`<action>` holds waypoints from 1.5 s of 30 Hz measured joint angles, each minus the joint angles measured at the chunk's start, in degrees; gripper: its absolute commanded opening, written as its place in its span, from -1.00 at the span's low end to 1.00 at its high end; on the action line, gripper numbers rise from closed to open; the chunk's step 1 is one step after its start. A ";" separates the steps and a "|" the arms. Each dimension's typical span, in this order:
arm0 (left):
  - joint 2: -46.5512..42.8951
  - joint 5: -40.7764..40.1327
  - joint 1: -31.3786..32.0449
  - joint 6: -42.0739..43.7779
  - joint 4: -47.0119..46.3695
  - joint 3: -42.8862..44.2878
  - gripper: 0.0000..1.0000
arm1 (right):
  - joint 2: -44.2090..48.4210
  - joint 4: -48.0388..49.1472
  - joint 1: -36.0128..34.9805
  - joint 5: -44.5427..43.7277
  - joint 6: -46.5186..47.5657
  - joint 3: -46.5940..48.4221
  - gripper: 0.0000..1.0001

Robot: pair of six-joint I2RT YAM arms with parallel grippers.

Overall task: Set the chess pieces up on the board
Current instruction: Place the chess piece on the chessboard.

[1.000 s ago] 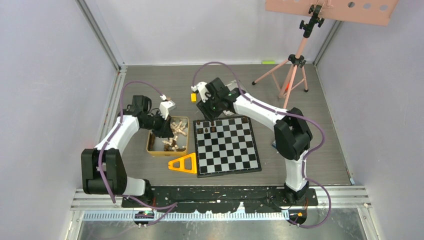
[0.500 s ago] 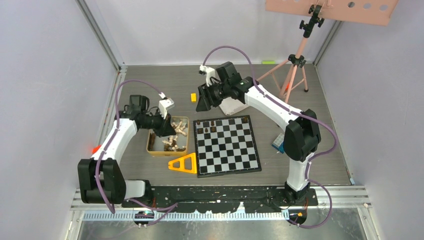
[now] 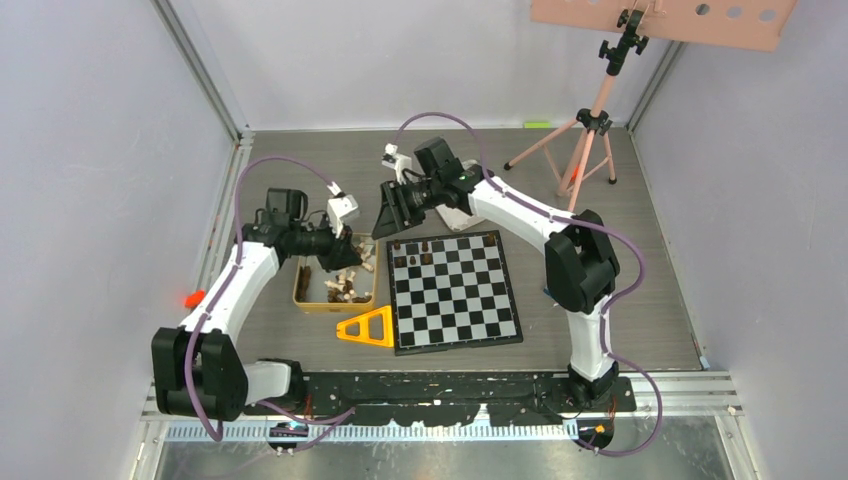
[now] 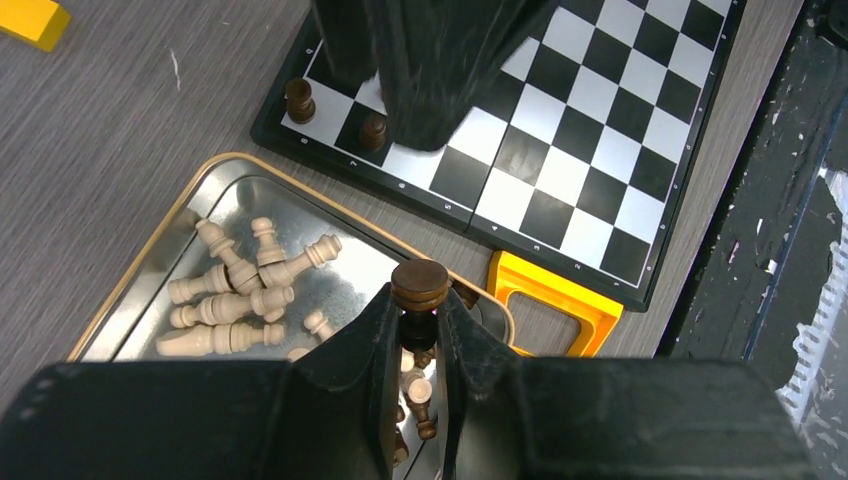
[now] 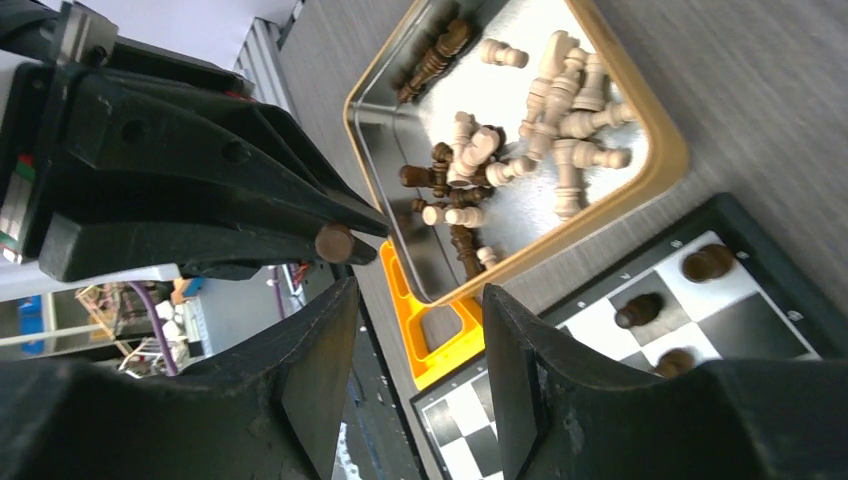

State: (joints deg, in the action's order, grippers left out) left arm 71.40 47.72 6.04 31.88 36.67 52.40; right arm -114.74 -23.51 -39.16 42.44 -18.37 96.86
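Left pincer (image 4: pixel 420 302): jaws almost together, clamped on one dark chess piece (image 4: pixel 420 283). The grip is just under its round flat head, and the piece stands upright between the pads. It hangs over the tin's (image 4: pixel 352 288) end nearest the board, above the loose pieces lying there. Its foot clears them.

Right pincer (image 5: pixel 418 296): jaws roughly half apart, with nothing between them and touching nothing. It hovers at the board's (image 3: pixel 460 300) far left corner, tilted toward the tin and the left pincer. In the left wrist view its dark bulk hides a few squares of that corner.

Board: flat on the table, right of the tin. Several dark pieces (image 5: pixel 638 311) stand upright in the two far rows near the left corner, and one at the far right corner; the other squares in view are bare.

Tin: a heap of pale pieces (image 4: pixel 235 300) lies on its side at one end, with a mix of dark and pale at the other.

Yellow triangle frame (image 3: pixel 365 342): just in front of the tin, beside the board's left edge. Yellow block (image 4: pixel 30 20): on the table beyond the tin.
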 measured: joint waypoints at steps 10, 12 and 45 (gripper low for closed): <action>-0.42 -0.63 1.51 -0.24 -2.10 -1.66 -0.62 | -2.54 6.21 -2.16 5.53 -7.15 -0.11 0.02; -0.61 -1.09 1.81 -0.26 -2.58 -1.95 -0.63 | -3.26 7.50 -2.43 6.25 -8.61 -0.11 0.00; -1.79 -8.31 2.21 -2.93 -6.01 -3.82 -0.19 | -8.37 19.26 -2.80 12.02 -21.18 -3.02 -0.99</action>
State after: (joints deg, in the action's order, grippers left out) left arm 69.60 39.42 8.25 28.95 30.65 48.58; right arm -123.11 -4.25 -41.95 54.46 -39.55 93.84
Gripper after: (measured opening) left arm 0.350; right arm 0.230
